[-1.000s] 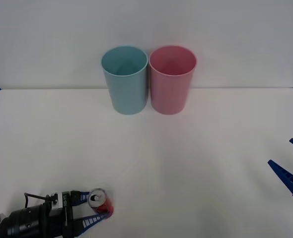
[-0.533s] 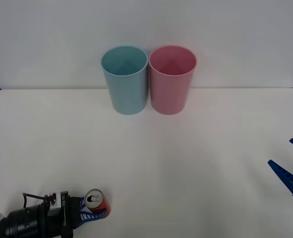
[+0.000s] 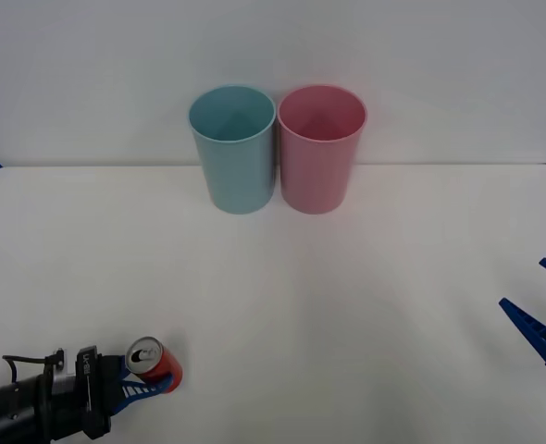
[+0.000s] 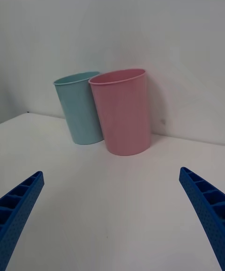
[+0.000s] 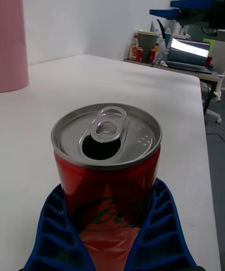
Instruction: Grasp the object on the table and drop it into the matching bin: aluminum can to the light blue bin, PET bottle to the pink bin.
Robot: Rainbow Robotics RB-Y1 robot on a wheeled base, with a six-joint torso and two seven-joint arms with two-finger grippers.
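The left end effector (image 3: 148,384) is clenched on the red aluminum can (image 3: 153,363), its blue fingers (image 5: 157,224) pressed against both sides; the can seems lifted slightly off the white counter (image 3: 347,305), well nearer than the light blue bin (image 3: 233,148). The pink bin (image 3: 320,148) touches that bin. The right end effector (image 4: 112,215) hangs released, far from it.

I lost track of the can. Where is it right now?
The red can is at the front view's near left, clamped in the left gripper, far from the light blue bin at the table's back edge.
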